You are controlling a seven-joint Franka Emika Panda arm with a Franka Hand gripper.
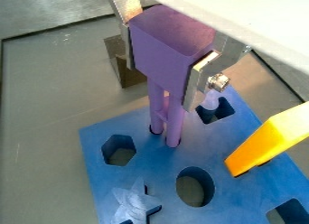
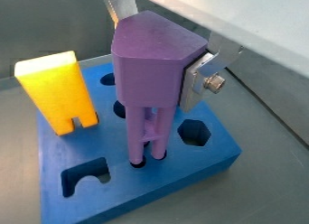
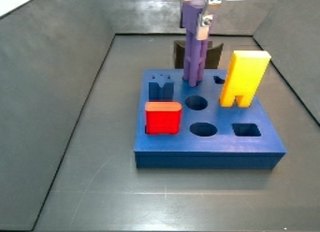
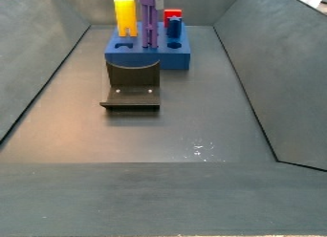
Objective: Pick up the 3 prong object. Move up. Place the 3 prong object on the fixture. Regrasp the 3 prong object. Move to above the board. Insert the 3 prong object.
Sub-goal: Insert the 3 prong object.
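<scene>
In both wrist views my hand (image 1: 182,49) is pinching the 3 prong object (image 2: 151,74) upright, prongs entering the board (image 2: 72,205). In a side view, the red cube (image 3: 163,117) is sitting at the board's 9 o'clock, the yellow block (image 3: 245,77) at 2. In a side view, the fixture (image 4: 132,86) is standing before the board.

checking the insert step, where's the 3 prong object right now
The 3 prong object stands upright in the gripper, its prongs down at the blue board, between the yellow block and the red cube, in front of the fixture.

Even overhead light; floor (image 4: 192,145) glare; tool (image 1: 169,56) close-up soft, blurred.
</scene>
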